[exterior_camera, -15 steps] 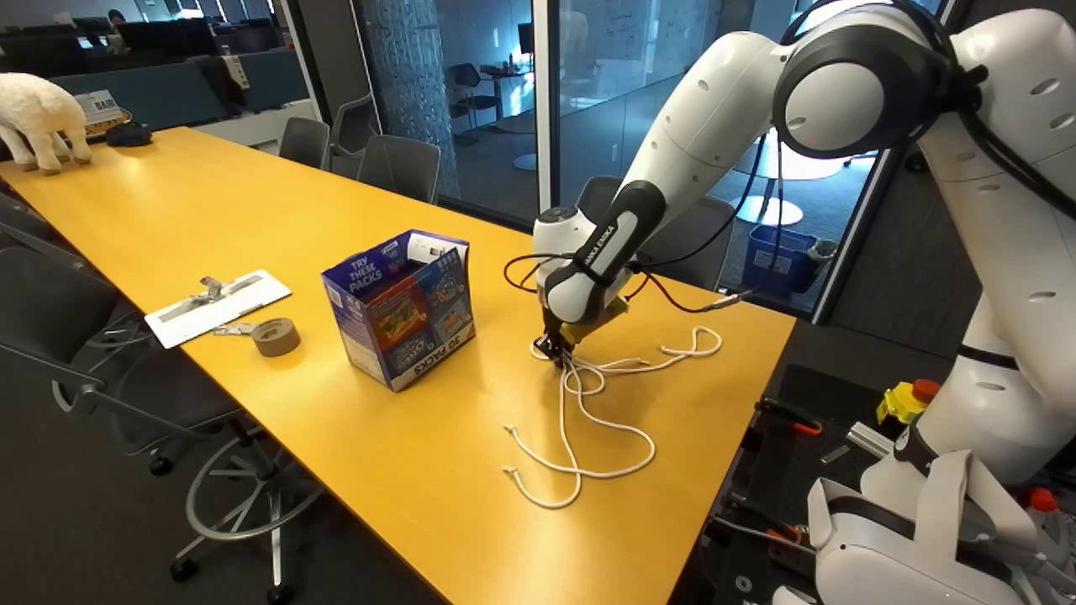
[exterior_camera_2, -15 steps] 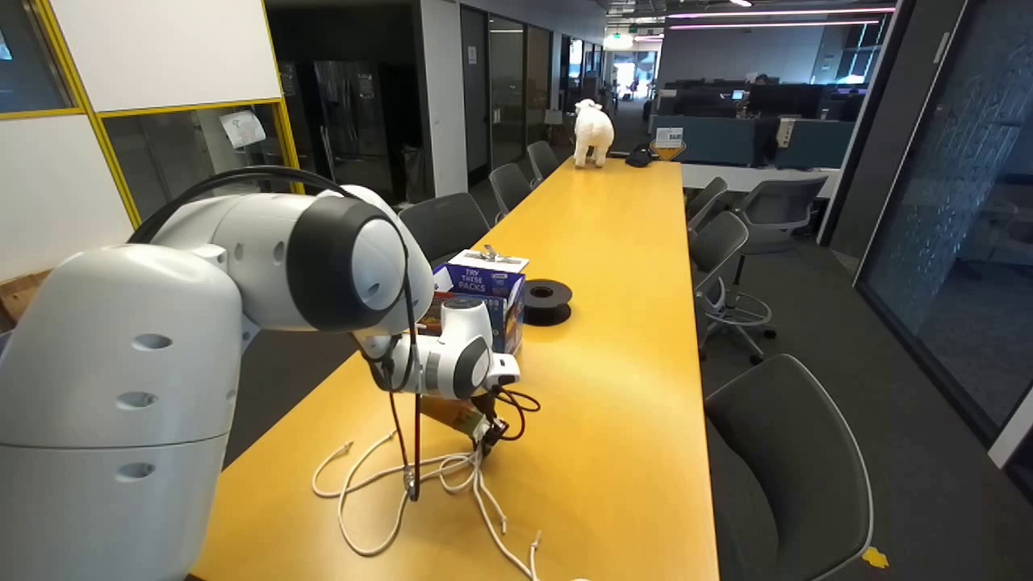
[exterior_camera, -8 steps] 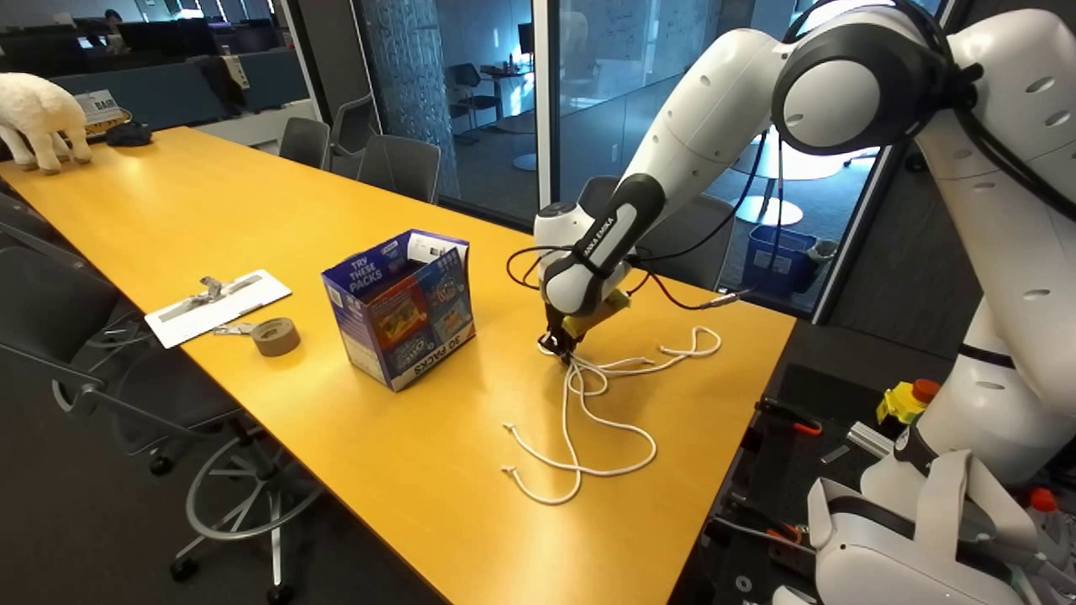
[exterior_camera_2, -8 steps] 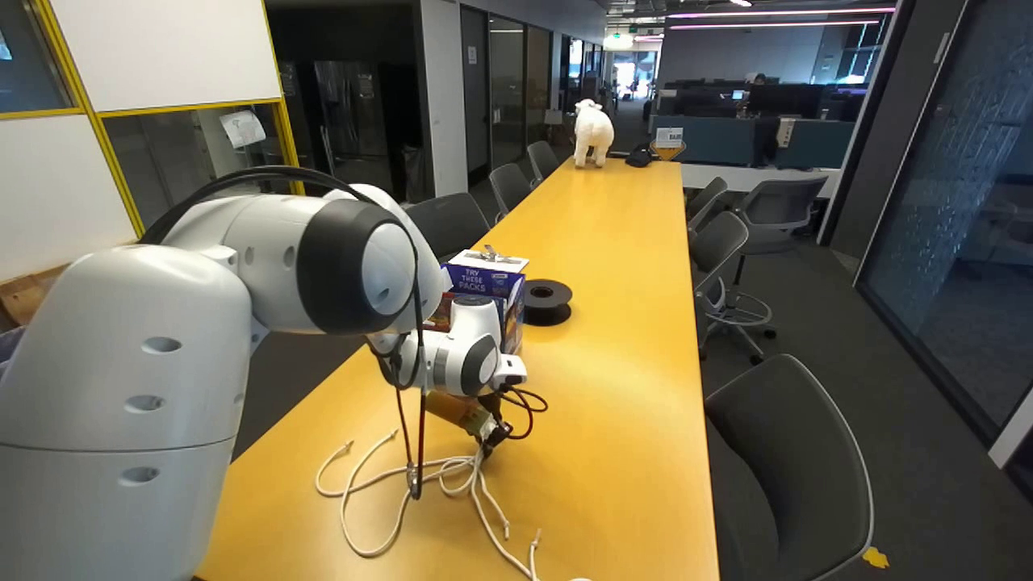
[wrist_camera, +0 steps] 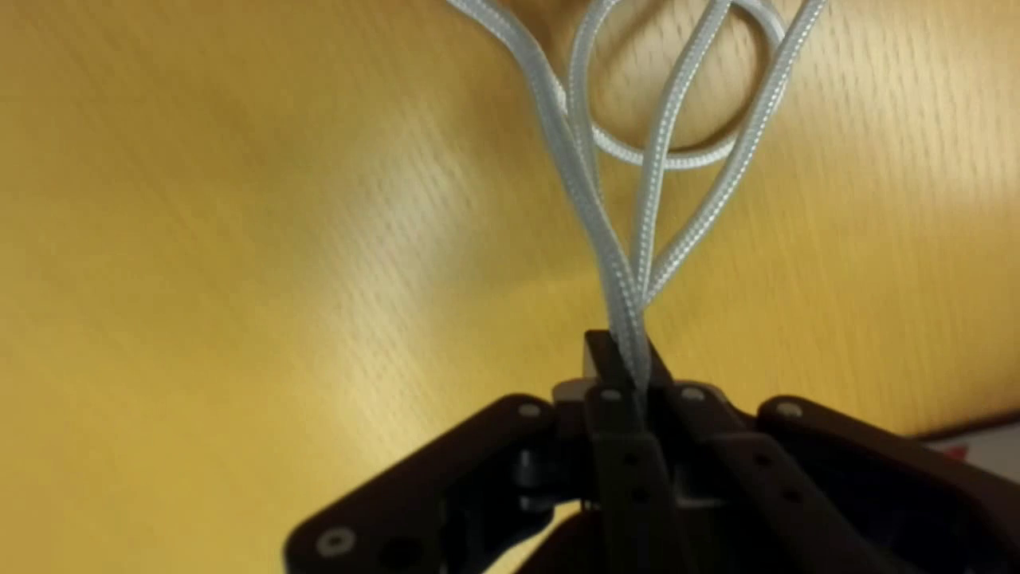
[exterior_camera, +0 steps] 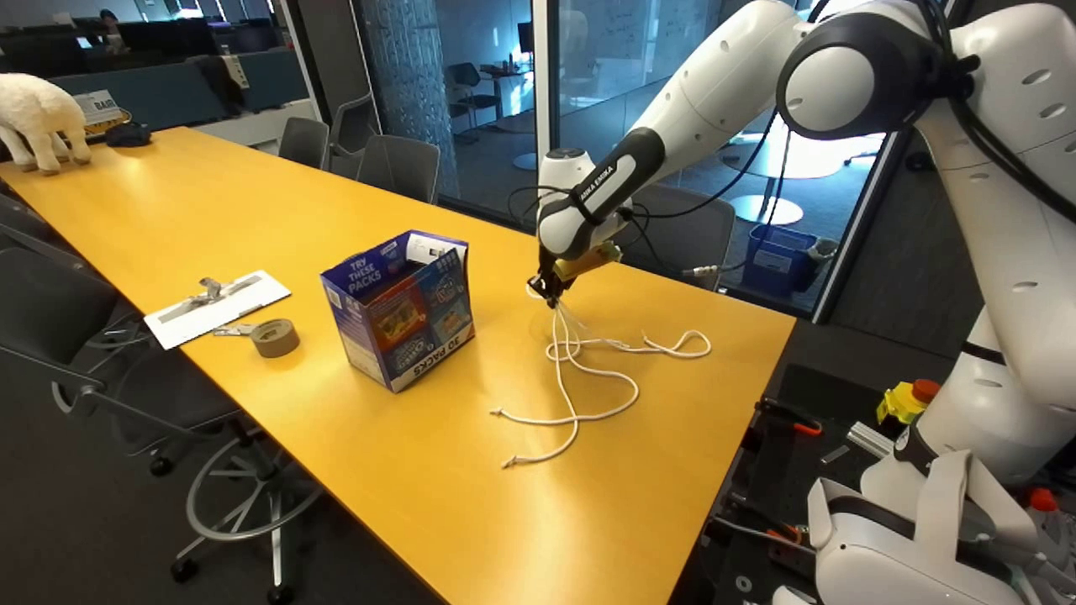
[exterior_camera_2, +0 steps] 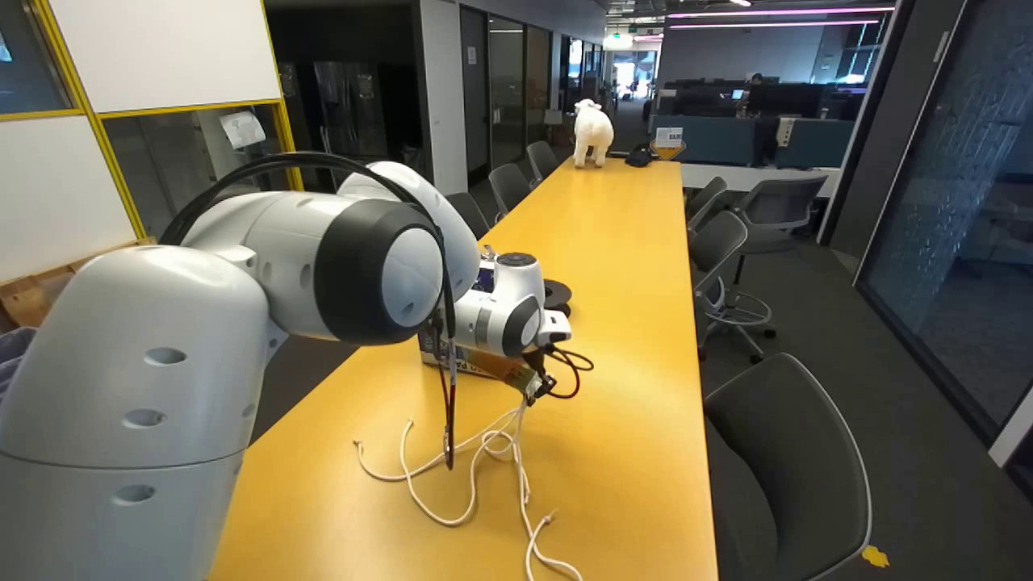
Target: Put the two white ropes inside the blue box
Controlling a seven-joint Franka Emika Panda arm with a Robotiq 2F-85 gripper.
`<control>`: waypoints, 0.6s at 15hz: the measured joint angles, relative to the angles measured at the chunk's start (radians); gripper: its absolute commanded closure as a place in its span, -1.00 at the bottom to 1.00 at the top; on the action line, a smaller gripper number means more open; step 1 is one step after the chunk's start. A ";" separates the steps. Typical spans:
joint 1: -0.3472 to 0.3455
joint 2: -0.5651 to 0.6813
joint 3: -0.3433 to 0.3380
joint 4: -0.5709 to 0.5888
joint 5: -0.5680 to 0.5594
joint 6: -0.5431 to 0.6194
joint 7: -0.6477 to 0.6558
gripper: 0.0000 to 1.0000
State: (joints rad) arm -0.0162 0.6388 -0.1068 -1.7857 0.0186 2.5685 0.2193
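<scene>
The two white ropes [exterior_camera: 576, 418] hang bunched from my gripper [exterior_camera: 548, 296], their loose ends curling on the table; they also show in an exterior view [exterior_camera_2: 520, 460]. In the wrist view the strands [wrist_camera: 575, 175] run together between the fingertips of my gripper [wrist_camera: 625, 355], which is shut on them. The gripper is raised above the table, to the right of the blue box [exterior_camera: 412, 323]. The box stands upright with its top open. In an exterior view the arm hides most of the box [exterior_camera_2: 486, 279], and the gripper [exterior_camera_2: 533, 394] is nearer the camera than it.
A tan tape roll [exterior_camera: 275, 338] and a white clipboard [exterior_camera: 217, 307] lie left of the box. A black spool [exterior_camera_2: 557, 293] stands beside the box. Chairs [exterior_camera_2: 787, 460] line the long table [exterior_camera_2: 621, 242]. A plush sheep [exterior_camera_2: 593, 133] stands at its far end.
My gripper has risen with the ropes held in it, moving away from the table's near end. The rope ends have dragged along the table after it. The box has not moved.
</scene>
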 measured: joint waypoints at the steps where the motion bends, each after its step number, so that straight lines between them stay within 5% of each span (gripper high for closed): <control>1: -0.005 -0.008 -0.002 0.022 0.000 0.000 0.000 0.98; 9: 0.018 -0.232 0.003 0.102 0.007 -0.087 0.080 0.97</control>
State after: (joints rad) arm 0.0014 0.4069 -0.1038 -1.6840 0.0258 2.4812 0.2998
